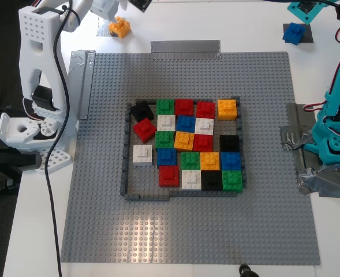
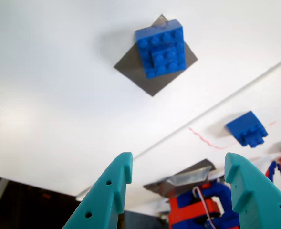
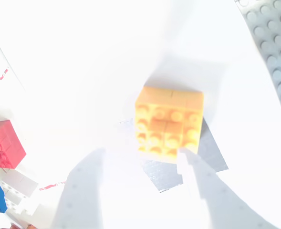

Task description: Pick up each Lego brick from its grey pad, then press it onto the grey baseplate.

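Note:
The orange brick (image 1: 119, 27) sits on its grey pad (image 1: 104, 29) at the back, on the exterior view's left, beyond the grey baseplate (image 1: 100, 219). My second gripper (image 1: 111, 11), white, hovers just above it, open and empty. In the second wrist view the orange brick (image 3: 169, 124) lies on the pad (image 3: 161, 174) just ahead of my second gripper (image 3: 141, 152). The blue brick (image 1: 294, 33) sits on its pad (image 1: 307, 36) at the back right. My first gripper (image 1: 303, 10), teal, is above it, open. In the first wrist view the blue brick (image 2: 161, 47) on its pad (image 2: 152, 85) is well ahead of my first gripper (image 2: 178, 162).
A dark-grey brick frame (image 1: 125, 150) on the baseplate's middle holds several coloured bricks. Grey tape strips lie at the back edge (image 1: 185, 48) and left edge (image 1: 82, 81). Loose bricks lie off the plate, among them blue (image 2: 247, 128), orange and red ones (image 3: 4, 143). A black cable (image 1: 51, 173) hangs at the left.

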Available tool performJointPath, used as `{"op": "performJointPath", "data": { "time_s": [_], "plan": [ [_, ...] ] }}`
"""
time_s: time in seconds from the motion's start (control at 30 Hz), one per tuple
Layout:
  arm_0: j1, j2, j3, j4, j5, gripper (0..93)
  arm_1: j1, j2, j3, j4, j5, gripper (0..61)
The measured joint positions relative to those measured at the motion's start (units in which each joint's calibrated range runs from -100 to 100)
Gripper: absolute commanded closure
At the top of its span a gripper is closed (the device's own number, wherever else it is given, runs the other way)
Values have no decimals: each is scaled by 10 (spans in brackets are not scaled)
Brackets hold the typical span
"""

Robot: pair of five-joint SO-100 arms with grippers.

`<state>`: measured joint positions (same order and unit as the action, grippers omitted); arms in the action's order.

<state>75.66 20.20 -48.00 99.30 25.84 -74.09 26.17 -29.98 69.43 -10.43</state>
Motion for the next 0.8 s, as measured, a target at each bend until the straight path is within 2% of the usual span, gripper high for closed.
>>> {"op": "performJointPath", "data": {
  "time_s": [0.33,0.53,0.8],
  "plan": [
    [-19,46,0,0,4,708,0,0,0,1,0,412],
    [-34,52,0,0,27,710,0,1,0,20,0,396],
    [-35,52,31,0,55,708,0,-3,14,23,0,411]
  ]
}}
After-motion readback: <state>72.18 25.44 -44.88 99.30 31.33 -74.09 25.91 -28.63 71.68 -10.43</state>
